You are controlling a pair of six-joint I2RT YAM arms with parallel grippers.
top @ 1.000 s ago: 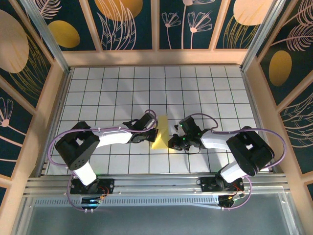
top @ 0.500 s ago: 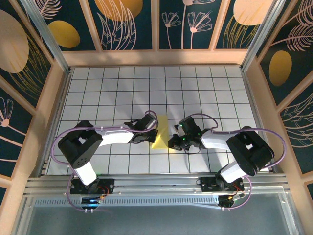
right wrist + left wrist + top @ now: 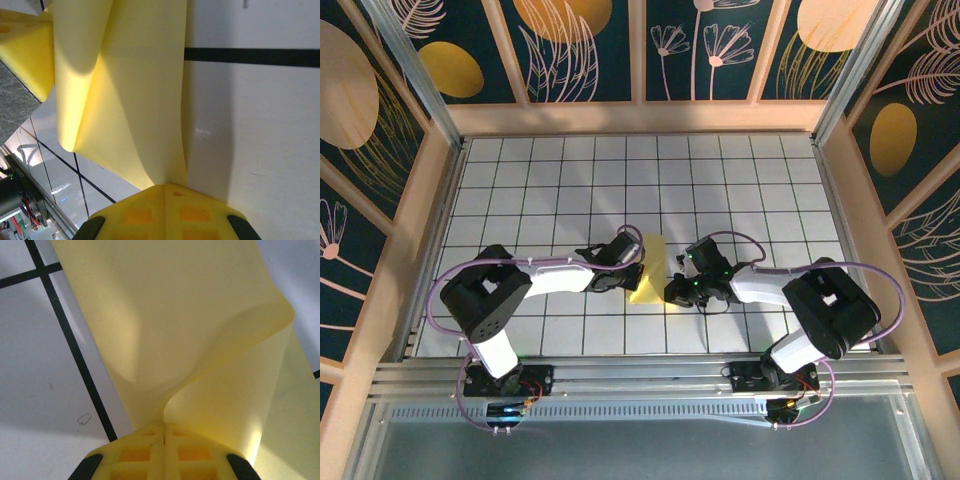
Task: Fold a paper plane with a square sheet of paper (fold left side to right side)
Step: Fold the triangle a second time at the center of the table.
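Grip by both arms on the square sheet of paper (image 3: 650,265), at the front middle of the worktop (image 3: 740,190).
The left tool (image 3: 636,274) is closed tight on the left side of the sheet, and the right tool (image 3: 672,291) is closed tight on its near right part. Between them the yellow paper lifts off the white tiles and curls in a soft bend.
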